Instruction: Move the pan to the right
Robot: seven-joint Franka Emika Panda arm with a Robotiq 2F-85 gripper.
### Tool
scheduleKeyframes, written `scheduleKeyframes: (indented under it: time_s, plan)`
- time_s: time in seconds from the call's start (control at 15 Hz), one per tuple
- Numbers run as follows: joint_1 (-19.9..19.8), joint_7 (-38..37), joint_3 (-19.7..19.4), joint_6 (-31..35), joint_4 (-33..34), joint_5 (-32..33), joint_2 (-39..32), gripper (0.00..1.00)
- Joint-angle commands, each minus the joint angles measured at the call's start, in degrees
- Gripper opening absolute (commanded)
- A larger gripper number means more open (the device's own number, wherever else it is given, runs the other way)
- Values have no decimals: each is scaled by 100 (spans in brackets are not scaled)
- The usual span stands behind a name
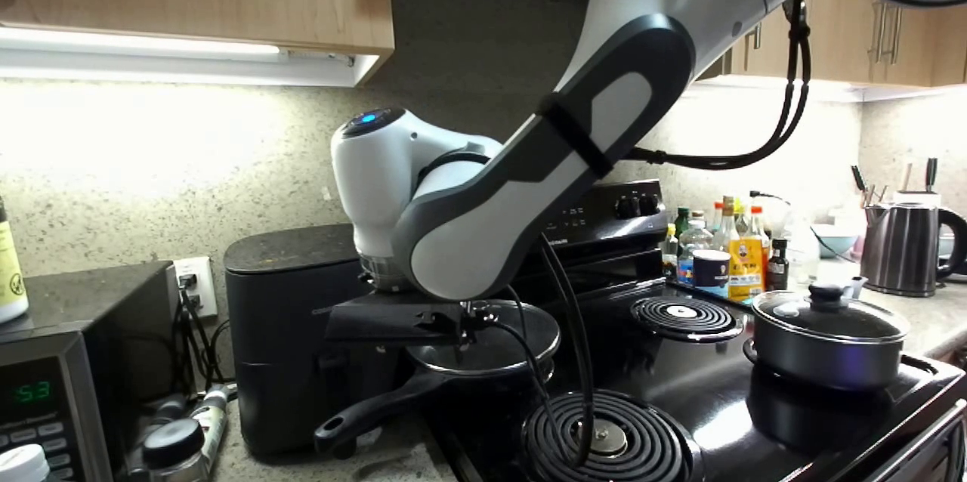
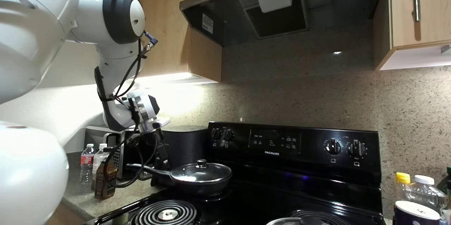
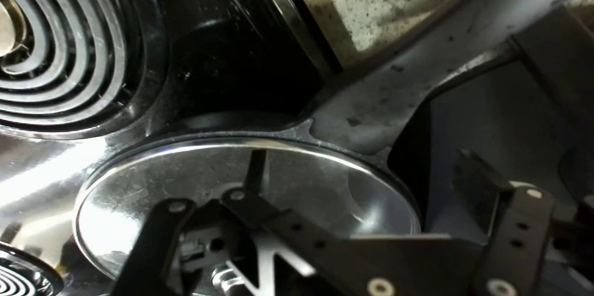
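The black pan sits on the stove's back burner beside the air fryer, with its glass lid on. Its body shows in both exterior views (image 1: pixel 491 389) (image 2: pixel 204 188). Its long handle (image 1: pixel 389 406) reaches past the stove edge over the counter. My gripper (image 1: pixel 400 350) hangs above the handle side of the pan; it also shows in an exterior view (image 2: pixel 162 159). In the wrist view the gripper (image 3: pixel 359 161) is open and empty, one finger over the lid (image 3: pixel 315 180), one over the air fryer side. The handle root (image 3: pixel 371 115) lies ahead of the gap. Contact cannot be told.
The dark air fryer (image 1: pixel 291 361) stands close beside the pan. A front coil burner (image 1: pixel 604 437) and a back coil burner (image 1: pixel 684 316) lie near. A deeper lidded pot (image 1: pixel 827 350) stands farther along the stove. The control panel (image 2: pixel 292 147) rises behind. Bottles (image 2: pixel 105 179) stand on the counter.
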State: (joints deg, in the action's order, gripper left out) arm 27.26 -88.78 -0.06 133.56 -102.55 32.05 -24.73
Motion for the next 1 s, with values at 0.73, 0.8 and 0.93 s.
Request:
scheduleKeyframes:
  time_s: [0.73,0.8,0.93]
  plan:
    - [-642,1902,682,-192,68,-2339,-466,74]
    - [-616,1805,590,-182,80,-2286,-496,67]
    - [-524,1533,325,-134,33,-2023,-480,53]
